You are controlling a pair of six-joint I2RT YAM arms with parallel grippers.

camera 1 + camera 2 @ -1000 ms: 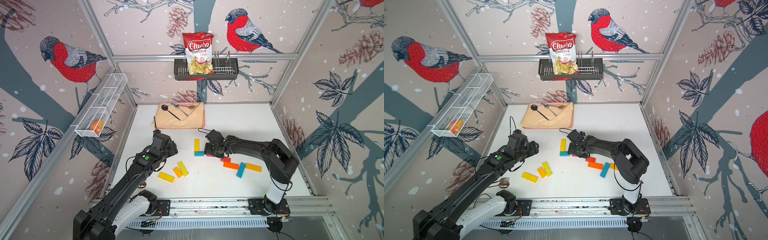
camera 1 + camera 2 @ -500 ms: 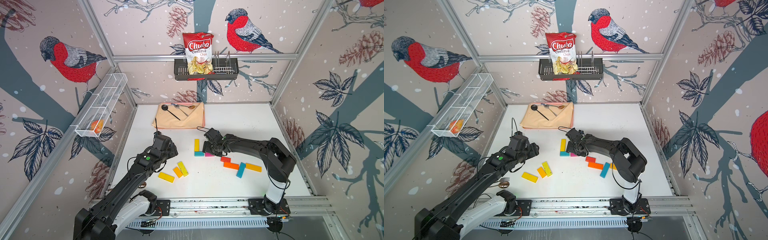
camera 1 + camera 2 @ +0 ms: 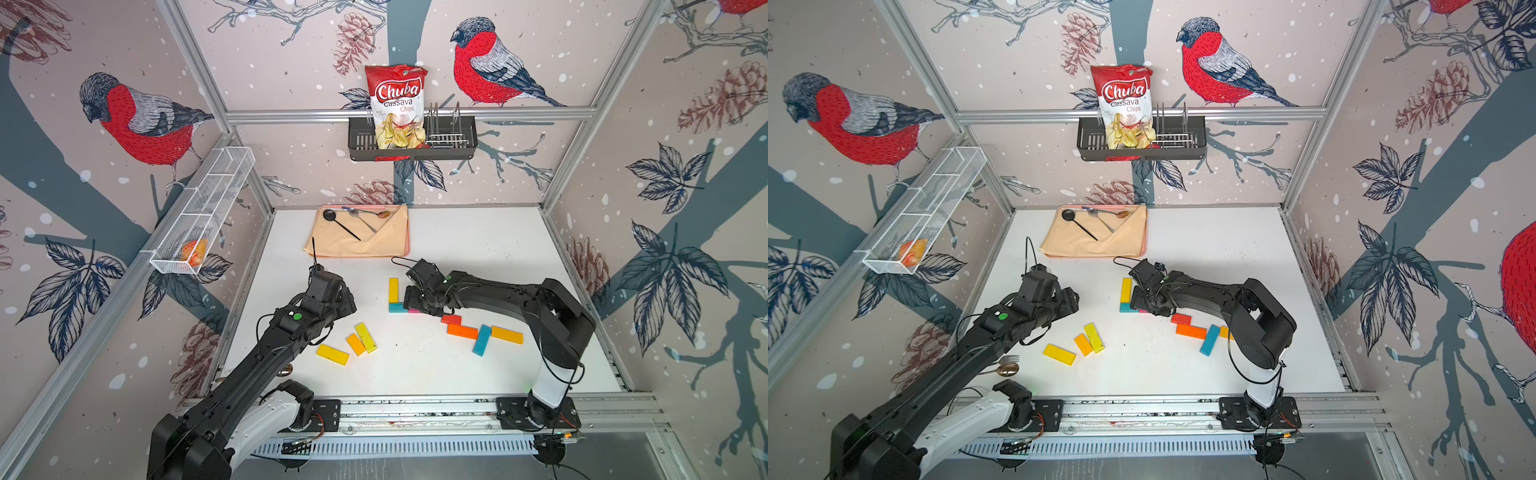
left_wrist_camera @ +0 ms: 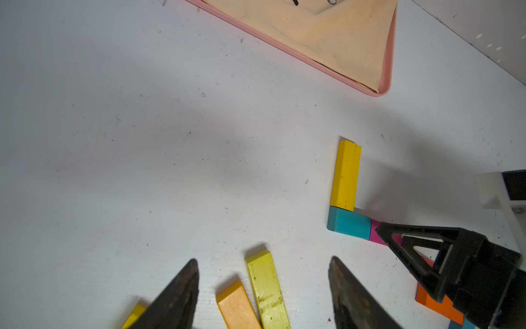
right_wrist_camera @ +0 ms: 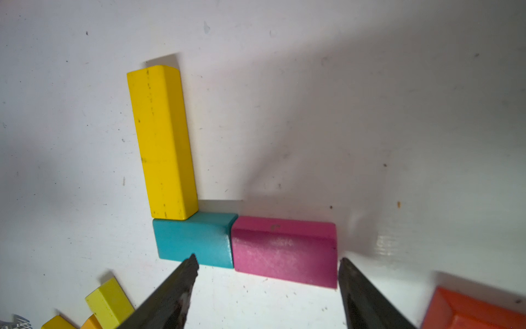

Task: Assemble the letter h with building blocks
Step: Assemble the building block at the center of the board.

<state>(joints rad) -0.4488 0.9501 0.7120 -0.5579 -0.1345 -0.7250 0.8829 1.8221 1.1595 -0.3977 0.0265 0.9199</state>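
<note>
Stock: building blocks, ten, all lying flat on the table (image 3: 478, 249). Placed: yellow block (image 5: 162, 142) as the stem, teal block (image 5: 193, 242) set crosswise against its near end, and magenta block (image 5: 284, 250) end to end with the teal, making an L so far. My right gripper (image 5: 267, 258) is spread wide and holds nothing. Its tips hang low over this row, one above the teal and one just past the magenta's free end; I cannot tell whether either touches. My left gripper (image 4: 262, 259) is likewise spread and empty, poised above the spare lime block (image 4: 267, 290) and short amber block (image 4: 237, 307), with a long yellow bar (image 3: 332, 354) just beside them. Other spares, in a loose cluster near my right arm: red block (image 3: 451, 319), orange block (image 3: 462, 331), long teal bar (image 3: 481, 340), long amber bar (image 3: 507, 335). Handling, by my judgement: light, rigid, not fragile; the painted faces look smooth, so likely to slip in a weak pinch and to skate on the table at a nudge. Hold: across the narrow width at mid-length, pads on the two long side faces, jaws squared to the block. Caution: laid pieces rest unfixed, and a brush from a finger would probably knock the L out of line.
</note>
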